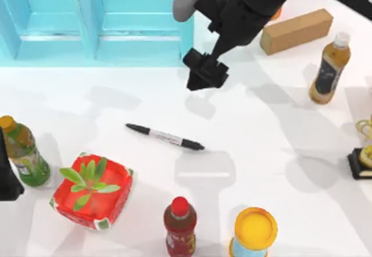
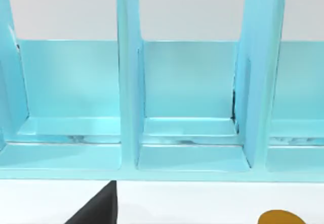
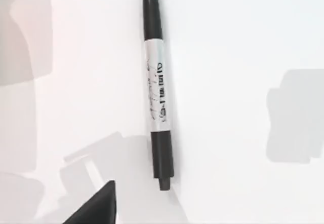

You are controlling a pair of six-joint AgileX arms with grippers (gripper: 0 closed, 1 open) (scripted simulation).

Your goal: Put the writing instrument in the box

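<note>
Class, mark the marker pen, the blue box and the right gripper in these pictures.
marker pen (image 1: pixel 165 136): top view, on its white-grey middle band.
blue box (image 1: pixel 87 21): top view, on a divider wall.
right gripper (image 1: pixel 204 75): top view, on its black fingertip end.

- We see the marker pen (image 1: pixel 165 136) lying flat on the white table, near its middle: slim, black at both ends, with a pale grey lettered band (image 3: pixel 159 91) between.
- It lies slantwise, free of any grip.
- The light blue box (image 1: pixel 93 47) stands open along the far edge, with upright dividers.
</note>
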